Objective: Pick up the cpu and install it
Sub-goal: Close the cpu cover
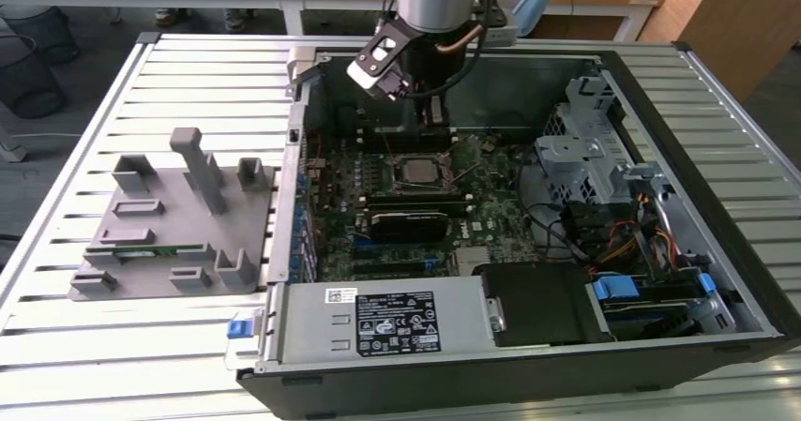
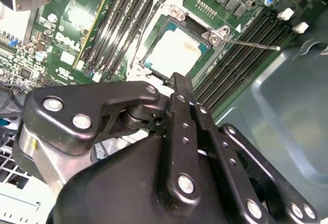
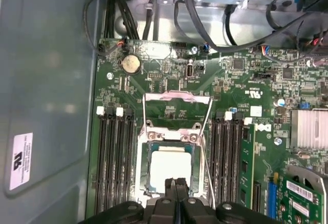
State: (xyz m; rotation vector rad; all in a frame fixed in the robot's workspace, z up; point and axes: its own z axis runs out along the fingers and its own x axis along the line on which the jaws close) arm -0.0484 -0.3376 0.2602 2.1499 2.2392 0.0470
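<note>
Hovering inside the open computer case (image 1: 501,388), the gripper (image 3: 177,184) had its fingers pressed together, grasping nothing, with its tips just above one edge of the cpu (image 3: 169,166). The cpu lay flat in the motherboard (image 3: 246,96) socket, silver top up, between banks of memory slots (image 3: 113,157). The socket's metal load plate (image 3: 177,112) stood flipped open beside it.

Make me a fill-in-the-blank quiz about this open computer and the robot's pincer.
1. The cpu lies in the motherboard's ___.
2. The pincer over it is ___, holding nothing.
3. The hinged metal frame beside the cpu is flipped ___.
4. The grey parts holder lies to the exterior view's ___ of the computer case.
Missing words: socket; shut; open; left.
</note>
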